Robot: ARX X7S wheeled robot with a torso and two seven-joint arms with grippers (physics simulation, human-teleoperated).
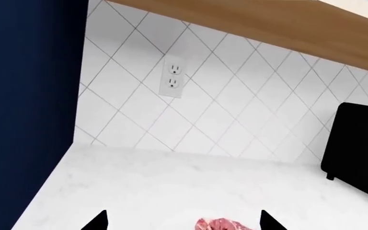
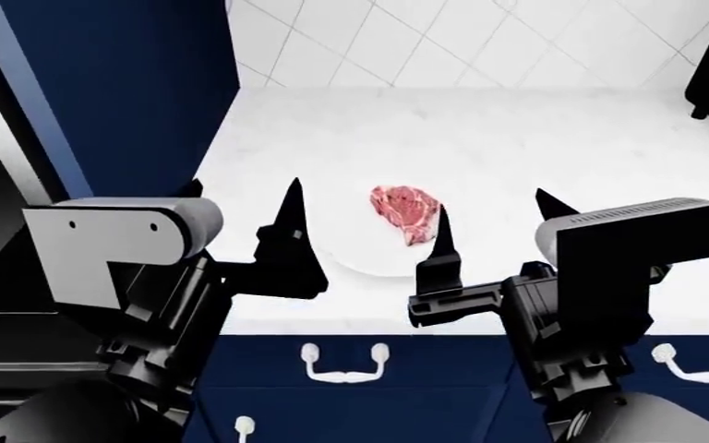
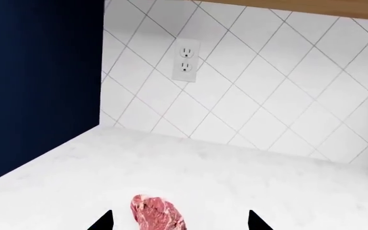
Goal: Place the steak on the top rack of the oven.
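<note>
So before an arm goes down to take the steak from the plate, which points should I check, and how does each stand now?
1. Steak lies on the white plate, uncovered: ok.
2. Left gripper fingers spread apart, nothing between them: ok.
3. Right gripper open and empty: ok.
4. Counter near the plate free of obstacles: ok.
5. A gripper centred over the steak: not ok; in the left wrist view the steak sits only at the frame edge.
6. Oven door open and top rack free: cannot tell, neither is in view.
</note>
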